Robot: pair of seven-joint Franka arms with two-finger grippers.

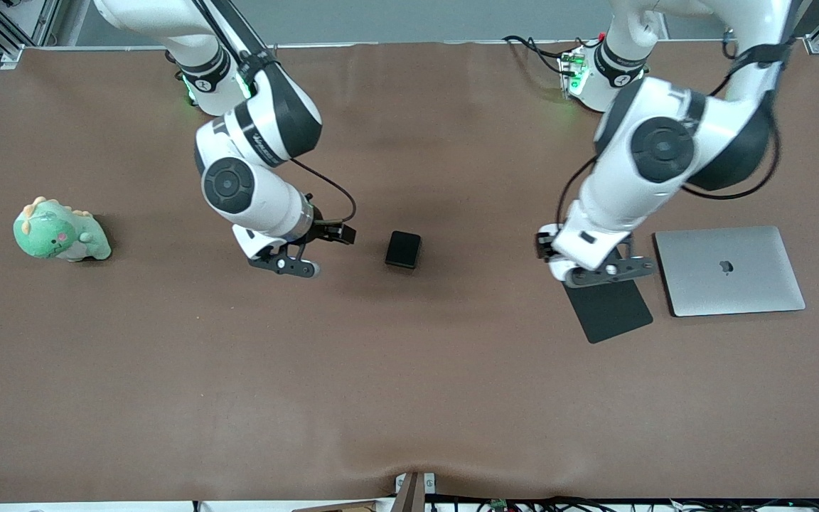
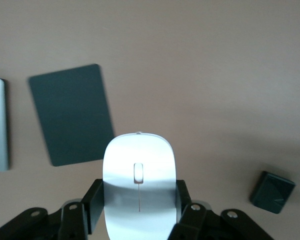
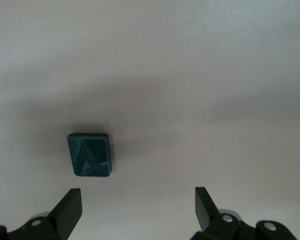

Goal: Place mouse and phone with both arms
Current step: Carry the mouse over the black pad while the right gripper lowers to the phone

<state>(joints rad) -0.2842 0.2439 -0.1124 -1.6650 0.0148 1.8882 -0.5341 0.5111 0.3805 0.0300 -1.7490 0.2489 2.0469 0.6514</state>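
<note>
The white mouse (image 2: pixel 139 185) is clamped by its sides between the fingers of my left gripper (image 2: pixel 138 197), which is shut on it. In the front view that left gripper (image 1: pixel 605 270) hangs over the edge of the black mouse pad (image 1: pixel 612 313) that lies closest to the robots, and it hides part of the mouse. The black phone (image 1: pixel 403 249) lies flat on the brown table around its middle. My right gripper (image 1: pixel 292 264) is open and empty over bare table, beside the phone toward the right arm's end. In the right wrist view the phone (image 3: pixel 89 154) lies just ahead of one fingertip (image 3: pixel 70 207).
A closed silver laptop (image 1: pixel 729 270) lies beside the mouse pad at the left arm's end of the table. A green dinosaur plush (image 1: pixel 60 231) sits at the right arm's end. The left wrist view also shows the mouse pad (image 2: pixel 71 114) and the phone (image 2: pixel 272 191).
</note>
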